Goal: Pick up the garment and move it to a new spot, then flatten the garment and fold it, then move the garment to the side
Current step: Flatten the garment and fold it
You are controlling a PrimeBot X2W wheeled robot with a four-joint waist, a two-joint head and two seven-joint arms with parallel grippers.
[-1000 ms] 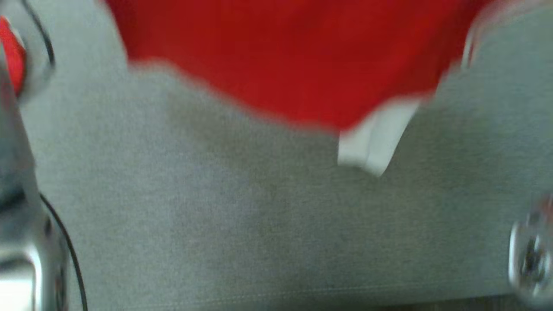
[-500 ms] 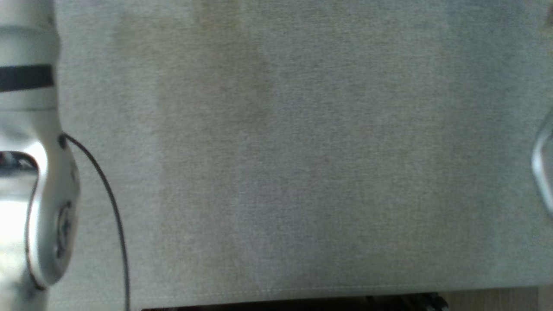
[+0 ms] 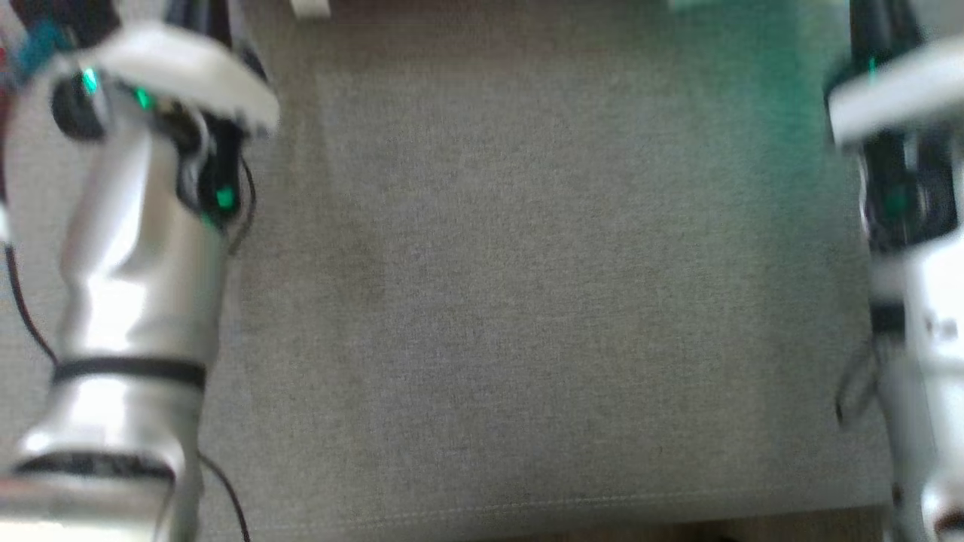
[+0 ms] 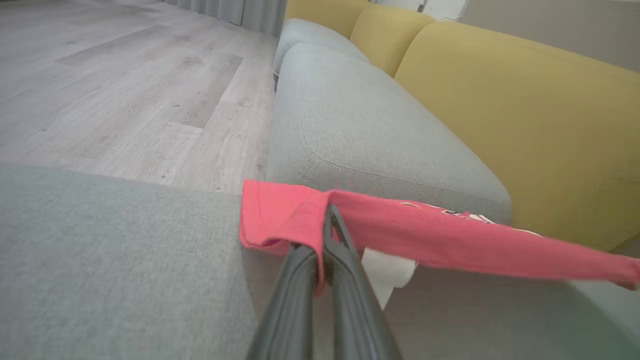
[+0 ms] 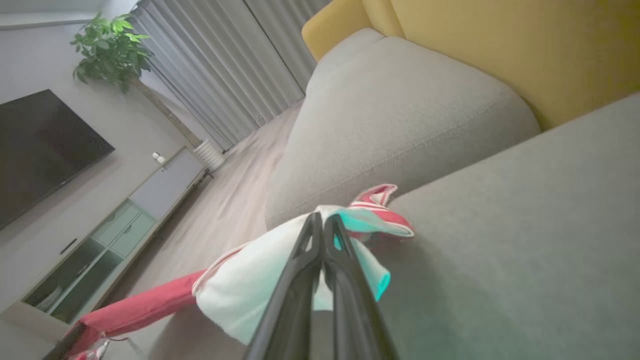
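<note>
The garment (image 4: 430, 237) is soft, light cloth and it sags, so I judge its edges best for holding. It hangs stretched over the grey sofa cushion (image 3: 527, 301). The left gripper (image 4: 328, 217) pinches a red edge and the right gripper (image 5: 321, 222) a white part, fingers pressed together. The garment's full shape is cut off, and the head view is blurred.

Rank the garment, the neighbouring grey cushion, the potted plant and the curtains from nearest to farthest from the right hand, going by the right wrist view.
1. garment: clamped at the tips of the right hand.
2. neighbouring grey cushion: just beyond the tips, upper right.
3. potted plant and curtains: far back, upper left; too close to call between them.
</note>
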